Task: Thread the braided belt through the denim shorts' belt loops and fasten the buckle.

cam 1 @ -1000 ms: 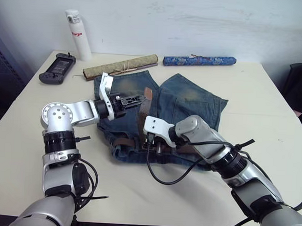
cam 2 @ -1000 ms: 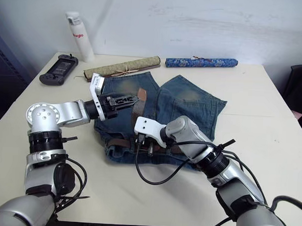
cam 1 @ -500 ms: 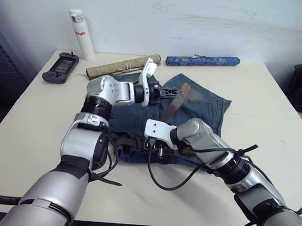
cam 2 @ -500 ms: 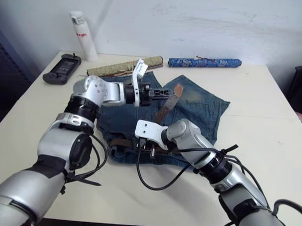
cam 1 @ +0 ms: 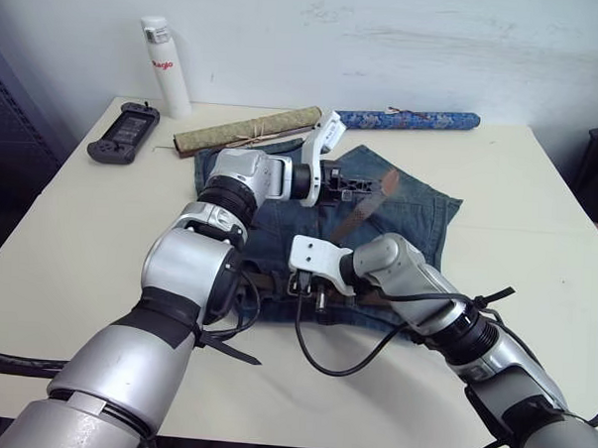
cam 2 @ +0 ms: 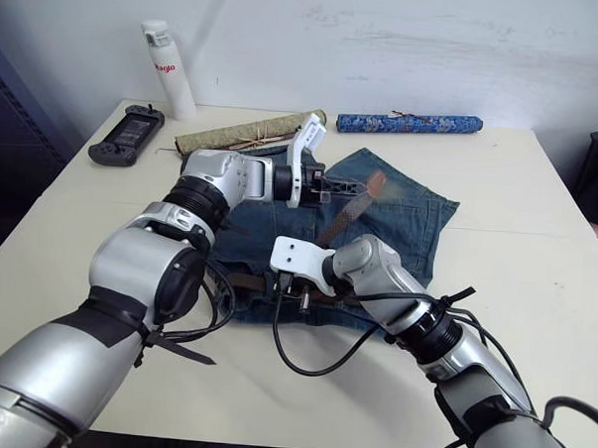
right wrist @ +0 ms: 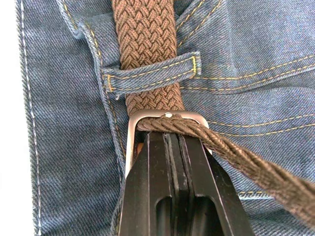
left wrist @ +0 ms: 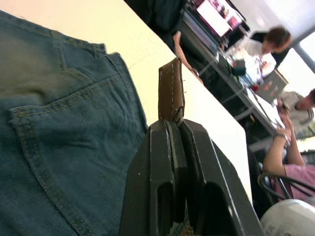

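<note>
The left gripper (left wrist: pixel 173 129) – jaws clamped on the braided belt's (cam 1: pixel 364 209) tip – has swung it toward two o'clock, drawing strap through the buckle (right wrist: pixel 165 118), which the right gripper (right wrist: pixel 166 140) pins on the denim shorts (cam 1: pixel 419 214); fastening nears.

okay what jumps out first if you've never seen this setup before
The left gripper holds the brown tip of the braided belt up in the air above the denim shorts spread at mid-table. Nearer the robot, the right gripper is shut at the silver buckle on the waistband, just past a belt loop.
</note>
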Robot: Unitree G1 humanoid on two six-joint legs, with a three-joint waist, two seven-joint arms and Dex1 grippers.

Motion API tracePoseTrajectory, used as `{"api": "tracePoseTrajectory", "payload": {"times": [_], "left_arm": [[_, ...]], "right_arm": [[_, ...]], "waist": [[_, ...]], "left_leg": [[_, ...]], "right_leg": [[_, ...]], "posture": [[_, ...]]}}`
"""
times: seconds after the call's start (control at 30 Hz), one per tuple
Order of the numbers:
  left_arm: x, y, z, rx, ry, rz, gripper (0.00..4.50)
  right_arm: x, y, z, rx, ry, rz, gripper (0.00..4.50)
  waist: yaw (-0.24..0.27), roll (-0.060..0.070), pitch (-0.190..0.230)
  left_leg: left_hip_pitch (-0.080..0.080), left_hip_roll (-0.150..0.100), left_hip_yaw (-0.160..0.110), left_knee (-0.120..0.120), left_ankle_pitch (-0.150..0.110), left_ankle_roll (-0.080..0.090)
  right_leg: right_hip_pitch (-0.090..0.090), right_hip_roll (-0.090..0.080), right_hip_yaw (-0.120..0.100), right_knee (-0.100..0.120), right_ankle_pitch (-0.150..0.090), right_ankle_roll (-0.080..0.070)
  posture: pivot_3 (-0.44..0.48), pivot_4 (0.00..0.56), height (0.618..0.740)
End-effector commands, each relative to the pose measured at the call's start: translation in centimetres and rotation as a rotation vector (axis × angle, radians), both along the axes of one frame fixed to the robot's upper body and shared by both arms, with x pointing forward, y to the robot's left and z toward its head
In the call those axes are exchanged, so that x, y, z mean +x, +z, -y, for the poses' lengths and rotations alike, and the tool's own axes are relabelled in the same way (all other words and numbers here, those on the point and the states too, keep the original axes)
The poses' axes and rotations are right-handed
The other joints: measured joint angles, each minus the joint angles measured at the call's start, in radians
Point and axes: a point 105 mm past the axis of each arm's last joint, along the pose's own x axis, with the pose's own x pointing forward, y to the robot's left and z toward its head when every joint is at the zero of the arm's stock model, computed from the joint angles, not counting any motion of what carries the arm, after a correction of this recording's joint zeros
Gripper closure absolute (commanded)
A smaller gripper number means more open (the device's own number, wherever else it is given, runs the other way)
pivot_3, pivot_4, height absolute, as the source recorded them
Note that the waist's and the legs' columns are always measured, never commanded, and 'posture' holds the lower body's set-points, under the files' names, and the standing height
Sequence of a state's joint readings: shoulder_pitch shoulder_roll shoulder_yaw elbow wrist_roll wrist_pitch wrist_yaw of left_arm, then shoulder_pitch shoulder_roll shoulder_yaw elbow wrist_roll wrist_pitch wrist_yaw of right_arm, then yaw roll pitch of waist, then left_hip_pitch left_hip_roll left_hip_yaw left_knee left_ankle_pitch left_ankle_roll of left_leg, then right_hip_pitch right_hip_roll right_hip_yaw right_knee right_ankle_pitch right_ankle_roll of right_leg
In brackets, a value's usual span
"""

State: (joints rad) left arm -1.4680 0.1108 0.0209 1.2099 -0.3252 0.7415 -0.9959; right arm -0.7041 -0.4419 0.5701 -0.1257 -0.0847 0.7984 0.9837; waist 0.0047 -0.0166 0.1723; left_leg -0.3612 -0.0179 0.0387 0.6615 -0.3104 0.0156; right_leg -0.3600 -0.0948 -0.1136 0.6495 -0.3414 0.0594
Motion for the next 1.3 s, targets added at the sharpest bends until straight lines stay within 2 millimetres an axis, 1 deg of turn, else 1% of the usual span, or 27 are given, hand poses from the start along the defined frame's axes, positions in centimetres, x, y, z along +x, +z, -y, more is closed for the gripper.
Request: {"api": "tracePoseTrajectory", "payload": {"times": [0.03, 0.1, 0.17, 0.23, 0.3, 0.37, 0.47, 0.53, 0.6, 0.67, 0.77, 0.8, 0.87, 0.93, 0.97, 1.0, 1.03, 1.07, 1.1, 1.13, 1.17, 1.27, 1.3], "left_arm": [[-1.1, 5.6, 0.1, -0.126, -0.095, 0.18, 4.5], [-0.6, 4.3, -1.2, -0.056, -0.062, 0.215, 4.5], [-0.4, 2.9, -2.7, 0.012, -0.04, 0.229, 4.5], [-0.4, 1.9, -4.0, 0.056, -0.024, 0.238, 4.5], [-0.4, 1.5, -4.9, 0.071, -0.009, 0.236, 4.5], [-0.7, 1.3, -5.2, 0.08, -0.007, 0.238, 4.5], [-1.2, 0.8, -4.9, 0.095, -0.021, 0.249, 4.5], [-1.6, 0.6, -4.4, 0.095, -0.031, 0.252, 4.5], [-2.0, 0.5, -3.9, 0.093, -0.044, 0.254, 4.5], [-2.4, 0.2, -3.5, 0.092, -0.057, 0.254, 4.5], [-3.3, -0.3, -2.9, 0.109, -0.091, 0.272, 4.5], [-3.5, -0.4, -2.8, 0.115, -0.102, 0.279, 4.5], [-4.0, -1.1, -2.7, 0.169, -0.138, 0.35, 4.5], [-4.4, -1.7, -2.8, 0.216, -0.17, 0.418, 4.5], [-4.6, -1.8, -2.8, 0.224, -0.182, 0.44, 4.5], [-4.7, -1.9, -2.9, 0.235, -0.194, 0.474, 4.5], [-4.7, -2.1, -3.0, 0.254, -0.204, 0.516, 4.5], [-4.6, -2.5, -3.1, 0.3, -0.221, 0.587, 4.5], [-4.6, -2.8, -3.3, 0.333, -0.235, 0.636, 4.5], [-4.6, -3.0, -3.3, 0.354, -0.255, 0.679, 4.5], [-4.7, -3.1, -3.2, 0.36, -0.273, 0.711, 4.5], [-5.3, -2.8, -2.8, 0.35, -0.324, 0.799, 4.5], [-5.6, -2.9, -2.6, 0.362, -0.354, 0.849, 4.5]], "right_arm": [[-2.1, -6.1, 3.4, -0.102, -0.124, -0.215, 4.45], [-1.9, -4.6, 4.4, -0.025, -0.196, -0.203, 4.45], [-1.8, -3.0, 5.5, 0.056, -0.265, -0.177, 4.45], [-2.2, -1.8, 6.3, 0.118, -0.309, -0.175, 4.45], [-2.5, -0.6, 6.9, 0.185, -0.356, -0.168, 4.45], [-2.6, 0.3, 7.4, 0.223, -0.389, -0.159, 4.45], [-2.6, 2.0, 7.8, 0.312, -0.439, -0.158, 4.45], [-2.4, 3.2, 8.0, 0.382, -0.478, -0.153, 4.45], [-2.4, 3.7, 8.3, 0.403, -0.505, -0.15, 4.45], [-2.0, 5.1, 8.8, 0.497, -0.566, -0.147, 4.45], [-2.3, 7.2, 9.8, 0.6, -0.615, -0.139, 4.45], [-2.4, 7.7, 10.1, 0.611, -0.622, -0.13, 4.45], [-2.8, 8.4, 11.0, 0.589, -0.618, -0.081, 4.45], [-2.9, 8.8, 12.0, 0.523, -0.612, 0.004, 4.45], [-2.9, 8.9, 12.4, 0.483, -0.605, 0.044, 3.83], [-3.0, 9.1, 12.8, 0.425, -0.582, 0.092, 3.44], [-3.2, 9.1, 13.2, 0.364, -0.562, 0.133, 2.97], [-3.4, 9.4, 13.8, 0.251, -0.511, 0.216, 2.18], [-3.5, 9.4, 14.0, 0.169, -0.468, 0.269, 1.98], [-3.6, 9.6, 14.0, 0.113, -0.42, 0.315, 1.59], [-3.7, 9.6, 14.0, 0.09, -0.389, 0.322, 1.23], [-3.8, 9.6, 13.4, 0.036, -0.286, 0.345, 1.23], [-3.8, 10.0, 13.0, 0.03, -0.25, 0.377, 1.23]], "waist": [[0.005, 0.005, 0.002], [0.017, 0.005, 0.003], [0.027, 0.006, 0.004], [0.031, 0.007, 0.006], [0.04, 0.007, 0.007], [0.048, 0.007, 0.007], [0.051, 0.007, 0.008], [0.051, 0.006, 0.012], [0.049, 0.007, 0.016], [0.046, 0.007, 0.02], [0.04, 0.013, 0.027], [0.038, 0.014, 0.027], [0.036, 0.014, 0.028], [0.031, 0.015, 0.028], [0.03, 0.015, 0.028], [0.029, 0.014, 0.028], [0.03, 0.014, 0.028], [0.03, 0.014, 0.028], [0.03, 0.014, 0.03], [0.03, 0.015, 0.03], [0.03, 0.014, 0.031], [0.025, 0.009, 0.034], [0.025, 0.009, 0.034]], "left_leg": [[-0.003, 0.0, 0.0, 0.0, 0.0, 0.0], [-0.012, 0.0, 0.001, 0.0, 0.004, -0.005], [-0.018, -0.001, 0.001, 0.0, 0.005, -0.005], [-0.025, -0.001, 0.0, 0.001, 0.006, -0.003], [-0.032, -0.003, -0.001, 0.002, 0.01, 0.004], [-0.036, -0.004, -0.002, 0.002, 0.01, 0.008], [-0.045, -0.005, -0.003, 0.003, 0.012, 0.013], [-0.045, -0.005, -0.003, 0.003, 0.013, 0.014], [-0.045, -0.005, -0.003, 0.003, 0.014, 0.016], [-0.045, -0.005, -0.003, 0.003, 0.014, 0.017], [-0.045, -0.005, -0.003, 0.002, 0.016, 0.016], [-0.045, -0.005, -0.002, 0.002, 0.016, 0.016], [-0.045, -0.005, -0.002, 0.002, 0.017, 0.016], [-0.045, -0.005, -0.002, 0.001, 0.017, 0.016], [-0.045, -0.005, -0.002, 0.001, 0.017, 0.016], [-0.044, -0.005, -0.002, 0.001, 0.017, 0.016], [-0.045, -0.005, -0.002, 0.001, 0.017, 0.016], [-0.044, -0.005, -0.001, 0.002, 0.017, 0.016], [-0.044, -0.005, -0.001, 0.002, 0.017, 0.016], [-0.044, -0.005, -0.001, 0.003, 0.017, 0.016], [-0.043, -0.006, 0.0, 0.002, 0.017, 0.015], [-0.042, -0.004, 0.0, 0.002, 0.019, 0.013], [-0.042, -0.004, 0.0, 0.002, 0.019, 0.013]], "right_leg": [[-0.002, 0.0, 0.0, -0.001, 0.001, 0.001], [-0.011, -0.001, 0.0, -0.001, 0.001, 0.002], [-0.015, -0.001, -0.001, -0.001, 0.001, 0.001], [-0.02, -0.001, -0.002, -0.004, 0.002, 0.001], [-0.025, -0.002, -0.003, -0.006, 0.002, 0.001], [-0.027, -0.002, -0.004, -0.009, 0.002, 0.001], [-0.032, -0.002, -0.006, -0.012, 0.003, 0.003], [-0.032, -0.003, -0.006, -0.013, 0.003, 0.003], [-0.032, -0.003, -0.006, -0.013, 0.004, 0.004], [-0.032, -0.003, -0.006, -0.012, 0.004, 0.004], [-0.033, -0.003, -0.006, -0.01, 0.004, 0.004], [-0.033, -0.003, -0.006, -0.009, 0.004, 0.004], [-0.034, -0.002, -0.006, -0.007, 0.004, 0.004], [-0.034, -0.002, -0.006, -0.006, 0.004, 0.004], [-0.033, -0.002, -0.006, -0.006, 0.004, 0.004], [-0.033, -0.002, -0.006, -0.007, 0.004, 0.004], [-0.033, -0.002, -0.006, -0.008, 0.004, 0.004], [-0.033, -0.002, -0.005, -0.008, 0.004, 0.004], [-0.033, -0.002, -0.005, -0.008, 0.004, 0.004], [-0.033, -0.002, -0.005, -0.007, 0.004, 0.004], [-0.033, -0.003, -0.004, -0.008, 0.004, 0.004], [-0.033, -0.002, -0.004, -0.007, 0.004, 0.004], [-0.033, -0.002, -0.004, -0.006, 0.004, 0.004]], "posture": [[0.0, 0.15, 0.686], [0.0, 0.15, 0.686], [0.0, 0.15, 0.686], [0.0, 0.15, 0.686], [0.0, 0.15, 0.686], [0.0, 0.15, 0.686], [0.0, 0.15, 0.686], [0.0, 0.15, 0.686], [0.0, 0.15, 0.686], [0.0, 0.15, 0.686], [0.0, 0.15, 0.686], [0.0, 0.15, 0.686], [0.0, 0.15, 0.686], [0.0, 0.15, 0.686], [0.0, 0.15, 0.686], [0.0, 0.15, 0.686], [0.0, 0.15, 0.686], [0.0, 0.15, 0.686], [0.0, 0.15, 0.686], [0.0, 0.15, 0.686], [0.0, 0.15, 0.686], [0.0, 0.15, 0.686], [0.0, 0.15, 0.686]]}}
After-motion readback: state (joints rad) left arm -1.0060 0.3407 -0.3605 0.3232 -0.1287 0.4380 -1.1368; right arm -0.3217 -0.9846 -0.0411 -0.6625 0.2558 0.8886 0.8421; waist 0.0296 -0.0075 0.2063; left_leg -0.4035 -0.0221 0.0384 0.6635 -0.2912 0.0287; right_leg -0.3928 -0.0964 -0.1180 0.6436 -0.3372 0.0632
